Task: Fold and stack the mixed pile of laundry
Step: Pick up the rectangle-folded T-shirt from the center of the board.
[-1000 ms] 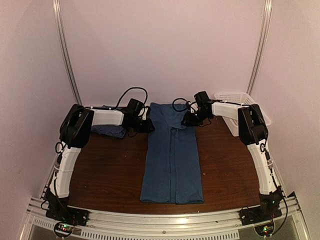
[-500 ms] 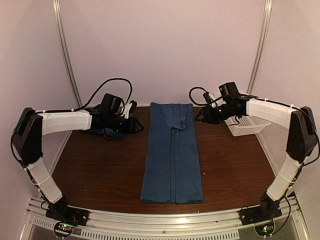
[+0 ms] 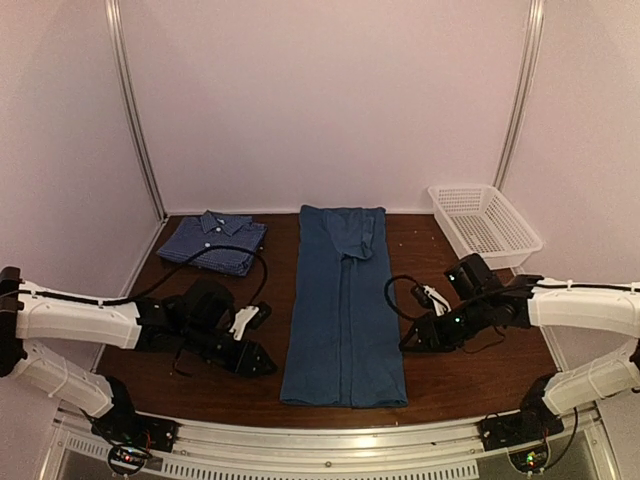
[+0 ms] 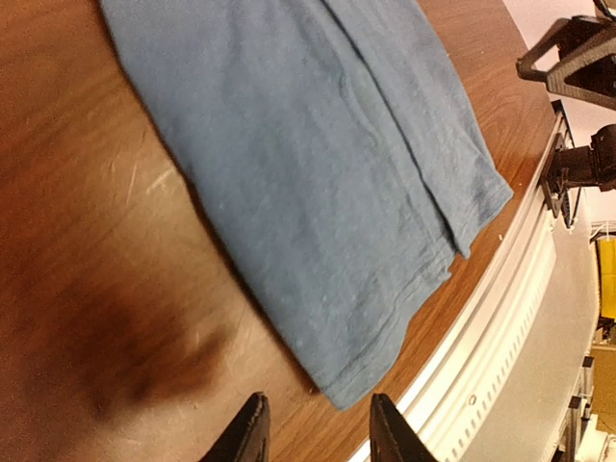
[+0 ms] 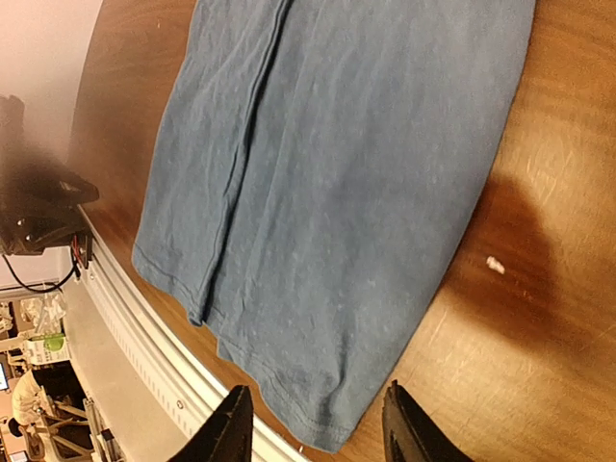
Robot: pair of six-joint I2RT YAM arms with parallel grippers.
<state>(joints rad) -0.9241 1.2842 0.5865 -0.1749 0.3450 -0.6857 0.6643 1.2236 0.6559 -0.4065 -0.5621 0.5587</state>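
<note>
Top view. The tee lies as a long folded strip down the centre of the frame, long axis running top to bottom. The checked shirt sits folded at upper left. Your left gripper and right gripper flank the tee's lower end — each nearest its own hem corner, pointing inward. Wrist views show both sets of jaws partly open, nothing between them. Only the fingertips enter those views, and from above the dark fingers blur into the dark table, but neither gripper is touching the wood.
</note>
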